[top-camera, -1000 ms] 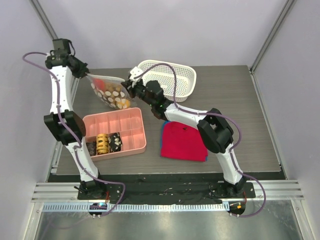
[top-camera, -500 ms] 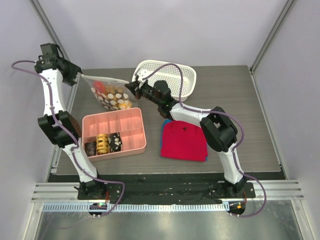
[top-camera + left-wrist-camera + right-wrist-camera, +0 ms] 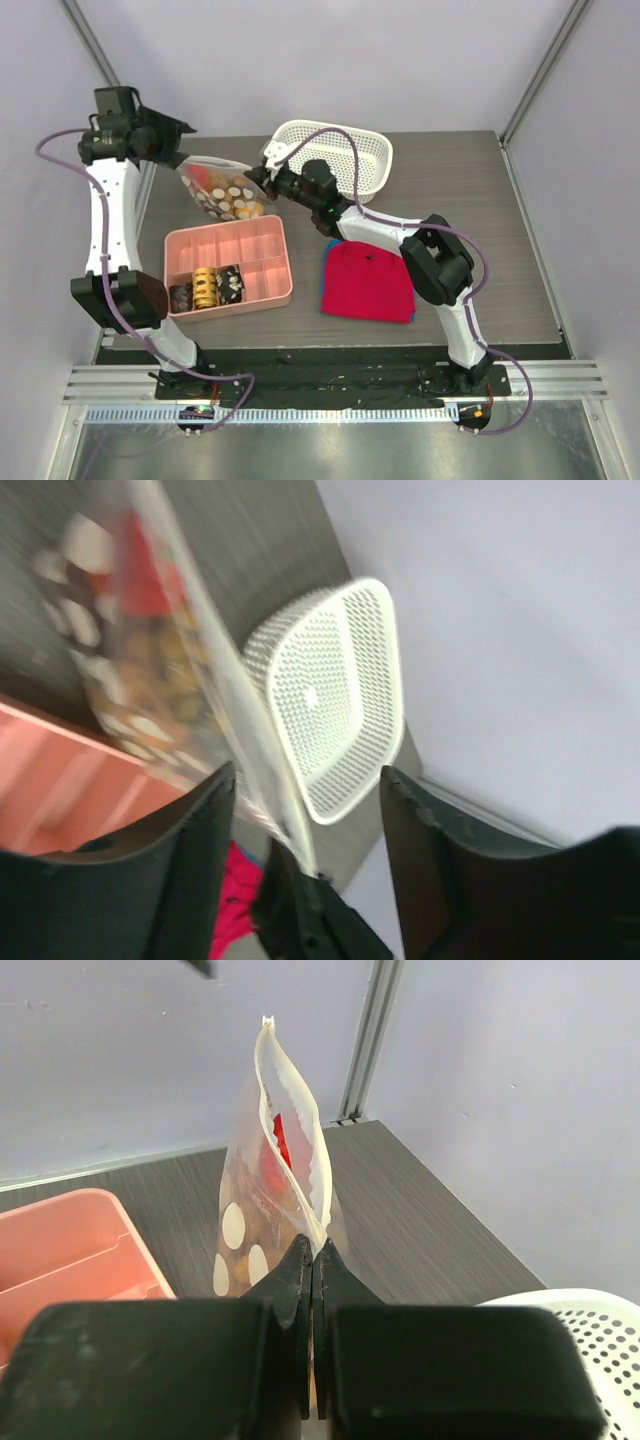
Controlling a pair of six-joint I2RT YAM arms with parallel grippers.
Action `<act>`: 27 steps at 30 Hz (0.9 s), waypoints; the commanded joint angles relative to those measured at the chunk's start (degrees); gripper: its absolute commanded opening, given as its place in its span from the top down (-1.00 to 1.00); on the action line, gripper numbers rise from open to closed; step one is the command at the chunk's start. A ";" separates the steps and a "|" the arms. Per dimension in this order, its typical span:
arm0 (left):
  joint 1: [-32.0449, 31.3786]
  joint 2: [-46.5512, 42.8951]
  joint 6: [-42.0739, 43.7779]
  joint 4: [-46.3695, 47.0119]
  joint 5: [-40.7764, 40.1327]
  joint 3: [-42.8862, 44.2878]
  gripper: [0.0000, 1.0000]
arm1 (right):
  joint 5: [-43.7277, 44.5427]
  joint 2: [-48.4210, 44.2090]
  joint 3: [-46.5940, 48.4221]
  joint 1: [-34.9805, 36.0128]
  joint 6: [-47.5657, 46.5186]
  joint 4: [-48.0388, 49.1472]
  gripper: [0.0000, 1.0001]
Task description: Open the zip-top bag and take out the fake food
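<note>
Left fingers (image 3: 190, 840) have let go and spread; right fingers (image 3: 290, 1280) pinch the crinkly zip-top bag (image 3: 245, 1210) by its wavy strip.

The top external camera is looking down from above and behind the 2 arm bases, taking in the desk (image 3: 450, 200). The left wrist camera is peering past the left end effector (image 3: 305, 790), close and tilted (its picture is blurring), toward the zip-top bag (image 3: 140, 670) and white basket (image 3: 335, 680). The right wrist camera is sitting just behind the right end effector (image 3: 312, 1252), facing the bag's mouth edge-on. All 3 views are sharing the bag, basket and pink tray (image 3: 70, 1250).
</note>
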 commanded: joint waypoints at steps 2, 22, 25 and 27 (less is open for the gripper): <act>-7.67 -4.19 -7.92 3.06 -0.40 -4.72 -0.06 | 0.32 -4.20 2.60 0.84 -2.48 0.90 0.99; -9.53 -3.50 -18.21 -2.13 -13.24 -10.00 0.10 | 1.46 -4.38 2.60 0.84 -1.69 0.98 0.99; -9.53 -3.23 -18.39 -1.69 -13.07 -10.62 0.19 | 1.37 -4.38 2.43 0.84 -1.69 1.07 0.99; -9.45 -2.79 -18.22 -1.17 -13.16 -11.06 0.19 | 1.46 -4.46 2.34 0.84 -1.78 0.98 0.99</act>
